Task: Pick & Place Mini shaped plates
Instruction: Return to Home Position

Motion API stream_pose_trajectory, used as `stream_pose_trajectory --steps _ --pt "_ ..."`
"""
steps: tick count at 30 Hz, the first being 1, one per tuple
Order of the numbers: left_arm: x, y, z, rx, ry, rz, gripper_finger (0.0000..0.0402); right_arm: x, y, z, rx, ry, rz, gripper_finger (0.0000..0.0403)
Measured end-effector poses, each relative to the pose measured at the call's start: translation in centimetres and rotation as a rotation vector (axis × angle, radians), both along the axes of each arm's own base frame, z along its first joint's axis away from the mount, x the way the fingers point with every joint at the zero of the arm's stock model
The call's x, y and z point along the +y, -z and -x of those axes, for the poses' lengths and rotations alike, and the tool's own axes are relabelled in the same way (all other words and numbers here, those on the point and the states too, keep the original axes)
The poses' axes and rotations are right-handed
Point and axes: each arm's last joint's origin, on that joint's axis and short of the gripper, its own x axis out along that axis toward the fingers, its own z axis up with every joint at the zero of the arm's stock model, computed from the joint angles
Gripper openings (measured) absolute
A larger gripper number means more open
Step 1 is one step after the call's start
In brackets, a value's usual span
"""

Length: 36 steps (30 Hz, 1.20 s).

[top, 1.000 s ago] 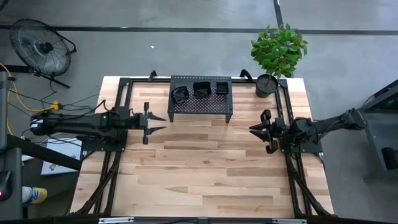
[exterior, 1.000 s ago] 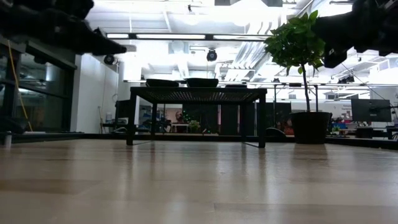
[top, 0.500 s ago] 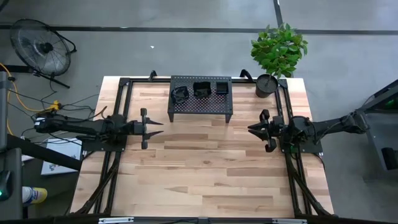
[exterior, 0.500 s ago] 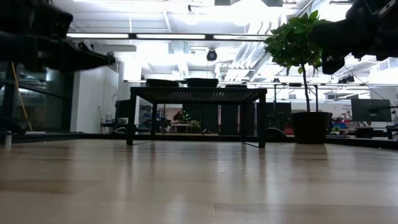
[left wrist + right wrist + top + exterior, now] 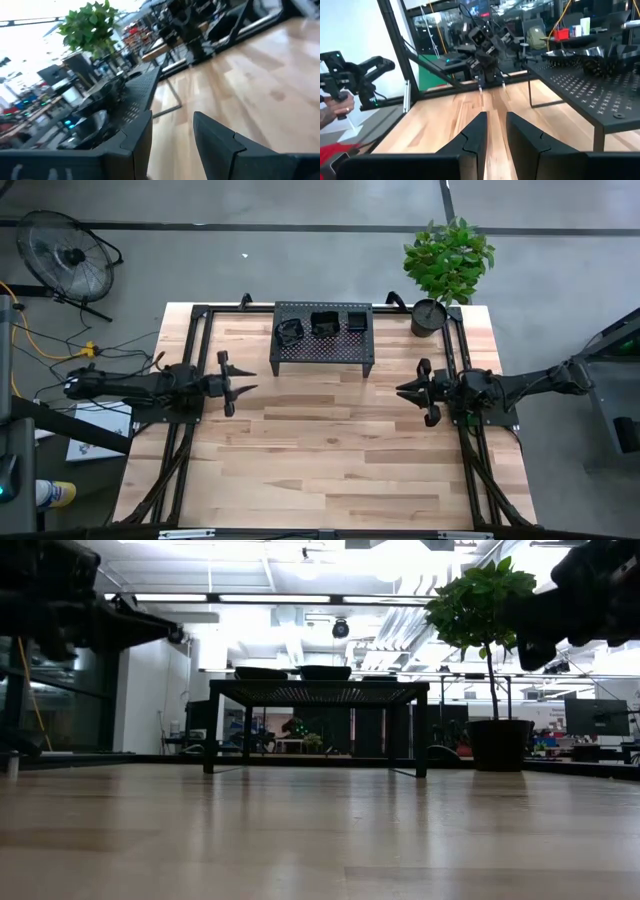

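- The left gripper (image 5: pixel 250 382) has drawn back over the last second. It now hangs in front of the black perforated metal rack (image 5: pixel 322 352) and off past its left end, farther from that rack than before.
- Its two dark fingers (image 5: pixel 137 137) stand moderately apart, and nothing is between them.
- The right gripper (image 5: pixel 400 391) has barely shifted. It hovers in front of the rack and past its right end, with only a narrow gap between its fingers (image 5: pixel 476 135), which hold nothing.
- The small glossy black mini shaped plates (image 5: pixel 324 324) are unmoved, sitting in three stacks on top of the rack.
- The light wooden table (image 5: pixel 330 465) lies bare in front of the rack, as before.
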Motion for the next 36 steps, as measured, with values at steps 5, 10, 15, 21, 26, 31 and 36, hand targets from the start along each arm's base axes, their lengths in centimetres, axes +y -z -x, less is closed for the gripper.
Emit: stream_pose_trajectory --steps 5,10,15,21,26,31,36 --pt "0.1 0.7 0.3 0.067 -0.015 -0.019 0.014 0.0 0.4 0.0 0.046 -0.009 0.005 0.0067" --pt "0.1 0.5 0.4 0.097 -0.03 -0.055 0.014 -0.1 1.3 0.0 0.133 0.036 -0.02 0.0067" --pt "0.1 0.5 0.4 0.106 -0.043 -0.069 0.014 -0.1 1.5 0.0 0.149 0.036 -0.028 0.0067" --pt "0.1 0.5 0.4 0.109 -0.042 -0.07 0.014 -0.2 1.5 0.1 0.148 0.066 -0.088 0.0067" --pt "0.1 0.4 0.4 0.101 -0.042 -0.07 0.014 -0.2 1.5 0.1 0.147 0.068 -0.092 0.0067" --pt "0.1 0.4 0.4 0.1 -0.042 -0.069 0.014 -0.2 1.5 0.1 0.147 0.067 -0.092 0.0067" --pt "0.1 0.4 0.4 0.099 -0.042 -0.069 0.014 -0.2 1.5 0.1 0.147 0.067 -0.094 0.0067"
